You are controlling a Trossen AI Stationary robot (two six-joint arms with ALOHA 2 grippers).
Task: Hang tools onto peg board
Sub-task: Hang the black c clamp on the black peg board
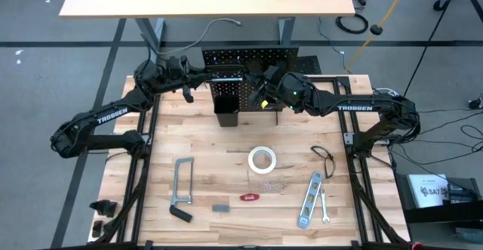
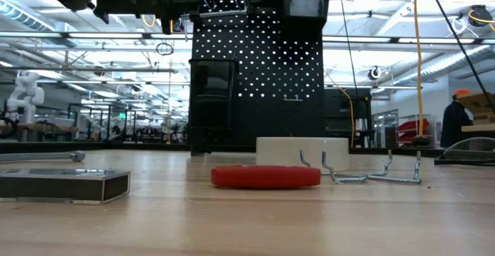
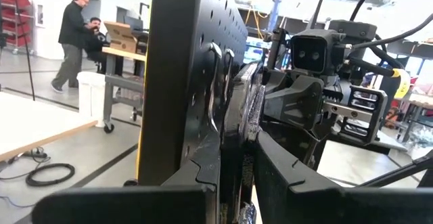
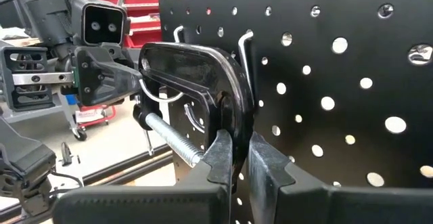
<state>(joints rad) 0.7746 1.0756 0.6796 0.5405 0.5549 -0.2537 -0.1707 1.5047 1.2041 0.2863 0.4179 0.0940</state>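
Near counter: you see the flat red-handled tool [image 2: 265, 176], the white tape roll [image 1: 262, 159], the silver level [image 1: 309, 199] and the grey hacksaw [image 1: 182, 192] lying apart on the wooden counter [image 1: 204, 144]; they wait there because they are not hung yet.

Right tool: your right tool [image 4: 238, 158] is closed narrow on the dark metal C-clamp [image 4: 193, 75], holding its frame against the board so that it can catch a wire hook [image 4: 245, 55].

Left tool: your left tool [image 3: 237, 176] is closed narrow on the dark metal C-clamp, I judge to steady it while the other arm pushes.

Far: the peg board stands at the back edge of the counter, with one black box bin [image 1: 226, 99] on its front.

Care: the clamp is not yet seated on the hook, so do not release it.
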